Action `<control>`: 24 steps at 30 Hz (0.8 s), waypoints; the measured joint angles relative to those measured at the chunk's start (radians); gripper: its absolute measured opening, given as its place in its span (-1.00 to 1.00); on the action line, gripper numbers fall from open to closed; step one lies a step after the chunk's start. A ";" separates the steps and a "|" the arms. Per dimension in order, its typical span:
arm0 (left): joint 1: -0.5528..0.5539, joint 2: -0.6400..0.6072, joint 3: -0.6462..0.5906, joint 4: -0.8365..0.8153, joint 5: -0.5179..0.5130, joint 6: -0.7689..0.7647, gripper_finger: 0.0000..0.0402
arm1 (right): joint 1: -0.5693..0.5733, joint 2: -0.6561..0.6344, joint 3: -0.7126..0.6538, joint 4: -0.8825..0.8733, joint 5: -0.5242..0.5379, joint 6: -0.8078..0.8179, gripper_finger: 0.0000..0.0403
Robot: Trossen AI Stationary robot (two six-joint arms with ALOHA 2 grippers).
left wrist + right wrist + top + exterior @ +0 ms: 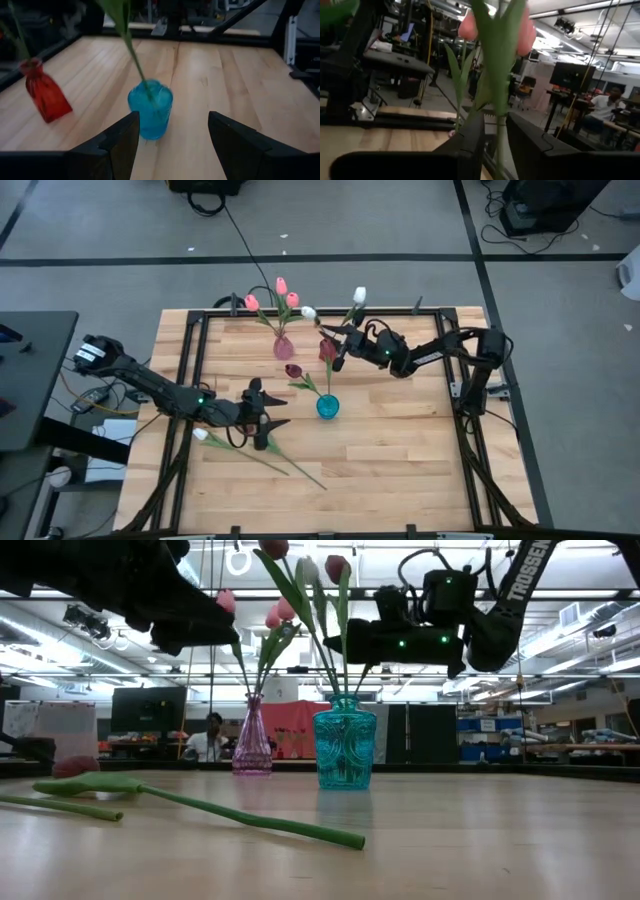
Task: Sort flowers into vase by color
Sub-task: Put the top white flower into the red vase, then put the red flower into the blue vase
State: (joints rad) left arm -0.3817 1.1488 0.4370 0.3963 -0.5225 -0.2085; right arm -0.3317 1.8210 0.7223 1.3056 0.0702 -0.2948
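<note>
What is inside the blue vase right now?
The blue vase holds green stems of dark maroon tulips. The tinted glass hides their lower ends. The right claw is opening around one stem.

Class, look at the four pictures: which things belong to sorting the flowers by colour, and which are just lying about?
Belongs to the job: pink vase with pink tulips; blue vase; stem between the fingers of the right end effector; white tulip lying on the table; open left end effector.
Just lying about: floor cables; person and monitor behind.
</note>
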 joint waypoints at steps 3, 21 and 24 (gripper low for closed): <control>0.000 -0.012 0.000 -0.066 -0.017 -0.040 0.20 | 0.016 -0.027 0.000 -0.037 0.037 -0.013 -0.49; 0.000 -0.097 0.000 -0.116 -0.034 -0.005 0.20 | 0.139 -0.483 0.000 -0.762 0.209 0.020 -0.45; 0.000 -0.124 0.001 -0.102 -0.028 0.088 0.20 | 0.199 -0.579 0.000 -0.913 0.249 0.089 -0.45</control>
State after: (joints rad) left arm -0.3817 1.0243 0.4377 0.2942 -0.5507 -0.1203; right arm -0.1326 1.2420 0.7219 0.3925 0.3193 -0.2060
